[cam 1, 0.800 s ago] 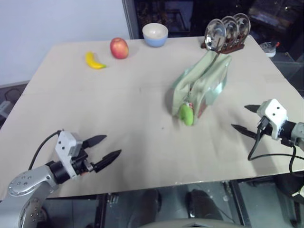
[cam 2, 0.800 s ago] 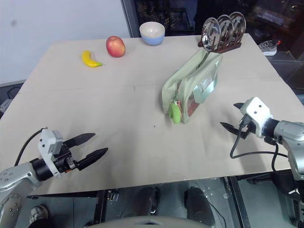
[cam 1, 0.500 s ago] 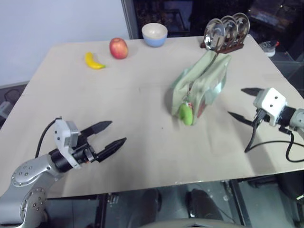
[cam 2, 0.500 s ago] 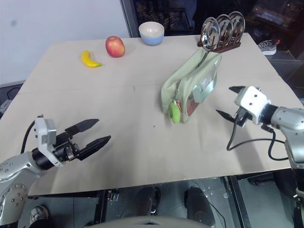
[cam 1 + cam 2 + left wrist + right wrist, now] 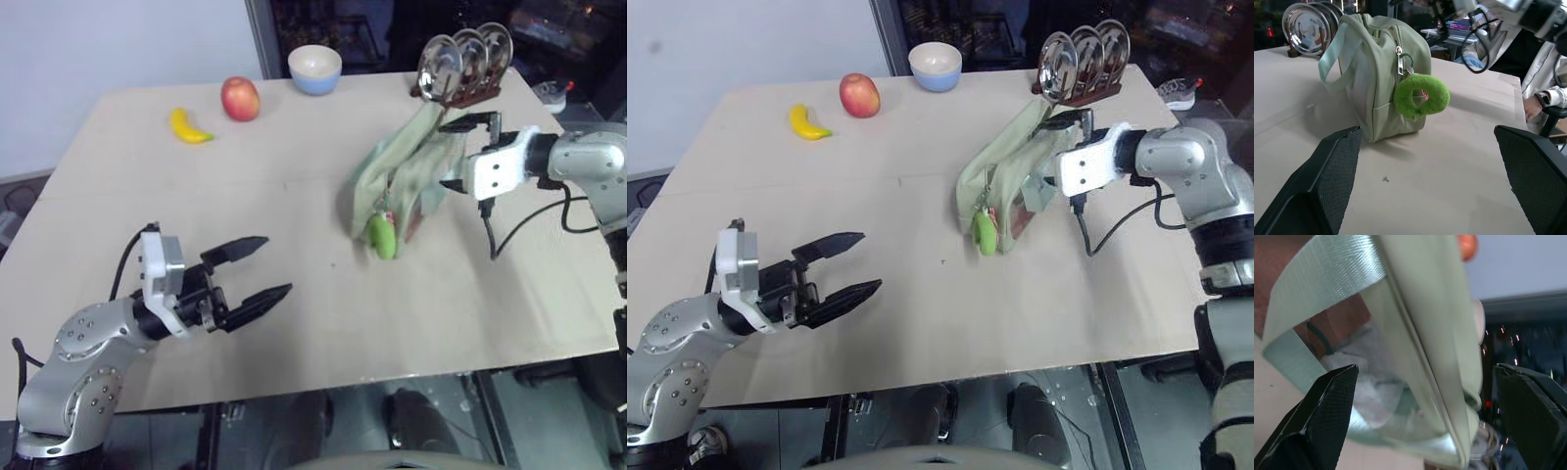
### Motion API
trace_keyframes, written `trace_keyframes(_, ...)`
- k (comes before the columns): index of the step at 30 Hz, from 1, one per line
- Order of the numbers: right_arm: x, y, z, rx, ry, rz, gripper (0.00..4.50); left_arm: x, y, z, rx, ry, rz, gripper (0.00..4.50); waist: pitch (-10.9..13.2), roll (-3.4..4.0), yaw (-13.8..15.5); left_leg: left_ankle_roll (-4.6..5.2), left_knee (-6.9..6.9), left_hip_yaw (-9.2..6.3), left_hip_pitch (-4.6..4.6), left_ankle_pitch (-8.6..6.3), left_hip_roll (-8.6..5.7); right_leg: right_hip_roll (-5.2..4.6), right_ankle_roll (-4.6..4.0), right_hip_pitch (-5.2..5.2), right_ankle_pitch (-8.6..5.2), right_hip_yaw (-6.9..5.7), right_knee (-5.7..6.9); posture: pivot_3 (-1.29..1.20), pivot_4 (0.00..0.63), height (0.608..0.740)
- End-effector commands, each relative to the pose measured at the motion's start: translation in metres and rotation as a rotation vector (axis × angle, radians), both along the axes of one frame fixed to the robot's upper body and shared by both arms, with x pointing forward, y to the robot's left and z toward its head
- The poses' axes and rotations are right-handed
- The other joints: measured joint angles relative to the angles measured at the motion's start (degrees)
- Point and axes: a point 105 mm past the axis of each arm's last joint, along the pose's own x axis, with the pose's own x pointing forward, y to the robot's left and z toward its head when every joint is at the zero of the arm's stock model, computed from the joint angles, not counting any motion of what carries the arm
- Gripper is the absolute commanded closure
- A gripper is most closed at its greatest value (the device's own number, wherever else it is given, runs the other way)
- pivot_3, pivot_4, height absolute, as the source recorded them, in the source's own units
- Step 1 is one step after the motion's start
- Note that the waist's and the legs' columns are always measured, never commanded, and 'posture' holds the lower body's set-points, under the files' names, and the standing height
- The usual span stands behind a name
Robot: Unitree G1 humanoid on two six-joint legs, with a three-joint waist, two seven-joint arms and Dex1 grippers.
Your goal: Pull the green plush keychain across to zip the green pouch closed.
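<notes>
- Left eye view: green pouch (image 5: 411,176) stands on the table (image 5: 196,225) right of centre, its far end toward the plate rack (image 5: 468,64). Green plush keychain (image 5: 381,235) hangs at the pouch's near end, at about 7 o'clock from the pouch's middle.
- Right gripper (image 5: 463,149) is at the pouch's far end, about 2 o'clock from the keychain, fingers spread either side of the pouch top; contact unclear.
- Left gripper (image 5: 257,266) hovers over the near-left table, fingers spread, empty; keychain lies at about 2 o'clock from it, well apart.
- Banana (image 5: 188,126), apple (image 5: 240,98), bowl (image 5: 314,69) at the far edge.
- Left wrist view: keychain hangs from the zipper pull, between the spread fingers (image 5: 1327,181), untouched.
- Right wrist view: pouch strap (image 5: 1327,289) and clear panel between wide fingers (image 5: 1322,416).
</notes>
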Motion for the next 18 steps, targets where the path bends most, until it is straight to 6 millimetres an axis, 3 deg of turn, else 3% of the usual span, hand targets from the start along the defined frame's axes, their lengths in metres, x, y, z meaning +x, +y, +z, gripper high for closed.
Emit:
trace_keyframes(1, 0.003, 0.004, 0.005, -0.07, -0.02, 0.052, 0.0, -0.009, -0.008, 0.01, 0.0, -0.07, -0.029, 0.02, 0.01, -0.01, 0.08, 0.0, -0.01, -0.01, -0.01, 0.0, 0.0, 0.0, 0.0, 0.0, 0.0, -0.01, -0.01, 0.0, 0.15, 0.74)
trace_keyframes(2, 0.006, 0.005, 0.001, -0.092, -0.004, 0.057, 0.0, -0.01, -0.008, 0.01, 0.0, -0.074, -0.025, 0.02, 0.02, 0.0, -0.13, 0.0, 0.0, -0.04, -0.02, 0.0, 0.0, -0.01, 0.0, 0.0, 0.0, -0.03, -0.02, 0.0, 0.15, 0.74)
trace_keyframes(6, 0.012, 0.001, -0.006, -0.144, 0.037, 0.055, 1.02, -0.012, -0.007, 0.006, -0.002, -0.08, 0.008, 0.0, 0.03, 0.0, -0.64, -0.01, 0.0, 0.02, 0.0, 0.0, -0.02, -0.01, 0.0, -0.01, 0.0, 0.04, 0.0, 0.0, 0.15, 0.74)
trace_keyframes(7, 0.014, 0.001, -0.004, -0.144, 0.042, 0.052, 1.66, -0.013, -0.006, 0.006, -0.006, -0.082, 0.021, 0.0, 0.03, 0.0, -0.66, -0.01, -0.01, 0.02, 0.0, 0.0, -0.02, -0.01, 0.0, -0.01, 0.0, 0.04, 0.01, 0.0, 0.15, 0.74)
trace_keyframes(11, 0.017, 0.004, 0.005, -0.074, 0.121, 0.026, 3.54, -0.013, -0.003, 0.002, -0.01, -0.084, 0.056, 0.0, 0.03, 0.01, -0.87, -0.01, -0.01, 0.0, 0.05, 0.0, 0.0, 0.01, 0.0, 0.01, 0.0, 0.03, 0.02, 0.0, 0.15, 0.74)
trace_keyframes(13, 0.026, 0.01, 0.016, 0.059, 0.19, -0.055, 4.47, -0.011, -0.002, -0.001, -0.012, -0.086, 0.074, 0.0, 0.03, 0.01, -1.06, 0.0, 0.0, 0.0, 0.06, 0.0, 0.01, 0.0, -0.01, 0.02, 0.0, 0.06, 0.05, 0.0, 0.15, 0.74)
trace_keyframes(18, 0.03, 0.028, 0.014, 0.197, 0.463, -0.257, 4.47, -0.004, 0.003, -0.003, -0.019, -0.109, 0.129, 0.0, 0.06, 0.07, -0.79, 0.01, 0.01, -0.06, 0.04, -0.01, 0.01, -0.01, -0.02, -0.02, 0.01, 0.03, 0.1, 0.0, 0.15, 0.74)
